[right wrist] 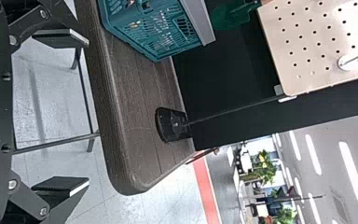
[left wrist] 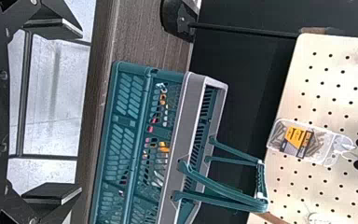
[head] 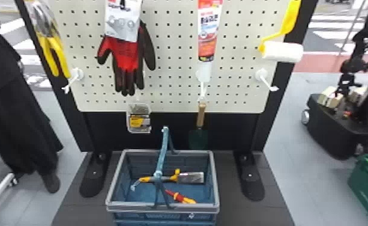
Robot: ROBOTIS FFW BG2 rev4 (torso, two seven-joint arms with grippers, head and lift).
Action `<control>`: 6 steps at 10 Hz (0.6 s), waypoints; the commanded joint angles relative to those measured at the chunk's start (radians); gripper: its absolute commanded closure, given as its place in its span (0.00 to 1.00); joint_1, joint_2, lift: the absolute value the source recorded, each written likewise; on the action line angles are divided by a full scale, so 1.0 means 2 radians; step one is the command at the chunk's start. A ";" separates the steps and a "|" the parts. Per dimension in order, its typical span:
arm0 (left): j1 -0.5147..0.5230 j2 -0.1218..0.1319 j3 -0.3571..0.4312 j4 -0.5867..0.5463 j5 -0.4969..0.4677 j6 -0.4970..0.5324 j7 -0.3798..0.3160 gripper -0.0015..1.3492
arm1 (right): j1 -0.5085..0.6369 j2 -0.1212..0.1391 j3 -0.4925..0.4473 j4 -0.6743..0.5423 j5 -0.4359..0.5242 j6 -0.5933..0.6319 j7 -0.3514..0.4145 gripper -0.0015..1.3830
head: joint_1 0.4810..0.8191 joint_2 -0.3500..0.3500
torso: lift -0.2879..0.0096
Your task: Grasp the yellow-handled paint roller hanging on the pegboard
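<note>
head view places the yellow-handled paint roller at the upper right corner of the pegboard, high above and well ahead of both pincers, on the right pincer's side.

left pincer: fingers apart, nothing between them; the basket stands on the counter ahead of it. right pincer: fingers apart, empty, with the counter edge ahead of it.

probable faults:
- the handle hangs tilted, just beside the black frame post; a wide approach could strike the post or the white peg beneath the roller.
- a grip on the soft sleeve instead of the handle could slip.
- a straight pull without a lift could snag the hook.

print on the tube and on the card above the glove is not legible.
</note>
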 commanded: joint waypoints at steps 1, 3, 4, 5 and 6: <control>0.000 0.000 0.000 0.000 0.000 0.000 0.000 0.11 | 0.000 0.000 0.000 0.000 -0.001 0.000 0.000 0.17 | 0.20 0.50 | 0.63; 0.000 0.000 -0.001 0.000 0.000 0.002 0.000 0.11 | 0.000 0.000 -0.001 0.000 -0.001 0.000 0.000 0.17 | 0.20 0.50 | 0.63; 0.000 0.001 -0.001 0.000 0.000 0.002 0.000 0.11 | 0.000 0.000 0.000 0.000 -0.001 0.000 0.000 0.17 | 0.20 0.50 | 0.63; 0.000 0.002 -0.002 0.000 0.000 0.003 0.000 0.11 | 0.000 0.000 -0.001 0.000 -0.001 0.000 0.000 0.17 | 0.20 0.50 | 0.63; 0.000 0.002 -0.002 0.000 0.001 0.003 -0.001 0.11 | 0.000 -0.001 -0.001 -0.006 -0.001 0.000 0.000 0.17 | 0.20 0.50 | 0.63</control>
